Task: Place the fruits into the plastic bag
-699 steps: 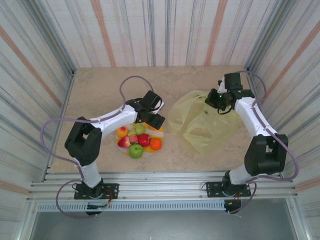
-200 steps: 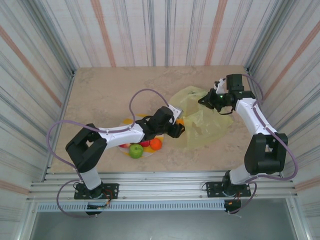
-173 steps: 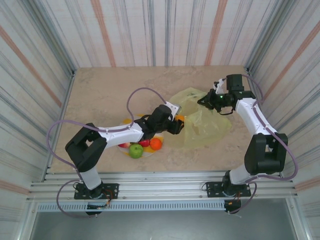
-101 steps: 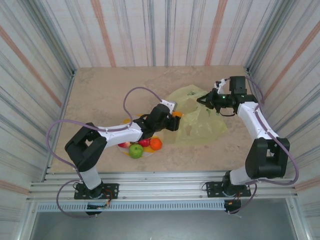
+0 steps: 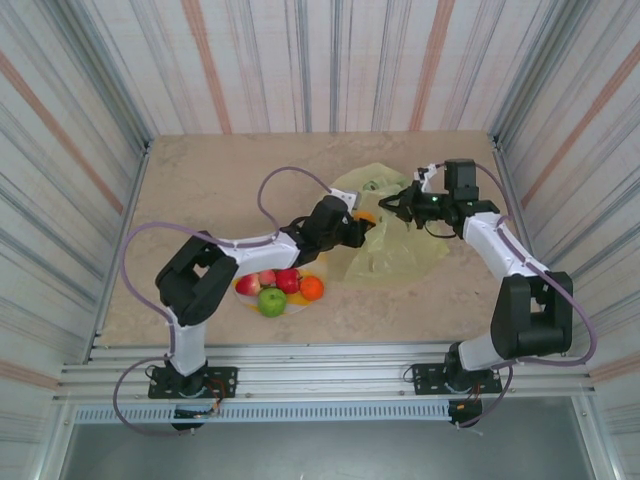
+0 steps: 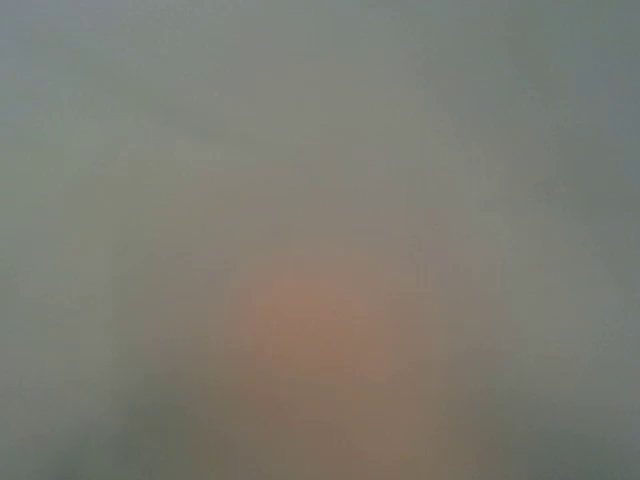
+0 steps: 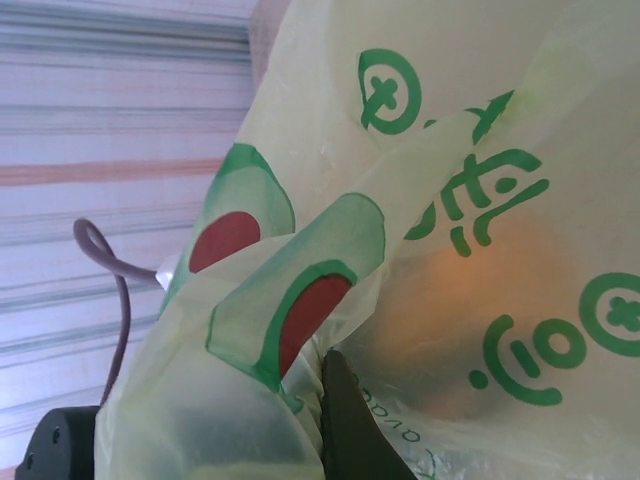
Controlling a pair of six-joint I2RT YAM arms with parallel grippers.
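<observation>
A thin yellow plastic bag [image 5: 400, 245] lies right of centre, its near-left edge lifted. My right gripper [image 5: 394, 205] is shut on that edge; in the right wrist view one dark finger [image 7: 345, 420] pinches the green-printed film [image 7: 300, 300]. My left gripper [image 5: 354, 229] reaches to the bag's mouth, shut on an orange fruit [image 5: 368, 217]. That orange glows through the film [image 7: 490, 300] and is a blurred orange patch [image 6: 300, 320] in the left wrist view. Two red apples [image 5: 288, 280], a green apple [image 5: 272, 301] and another orange [image 5: 312, 287] rest on the plate [image 5: 246, 296].
The striped plate sits near the front, left of the bag, under the left forearm [image 5: 265, 245]. Striped walls [image 5: 90, 150] close in the table on three sides. Bare tabletop [image 5: 210, 180] lies at the back left.
The left arm carried the orange up and right from above the plate to the bag's mouth. The right gripper pulled the bag's edge leftward and up toward it.
</observation>
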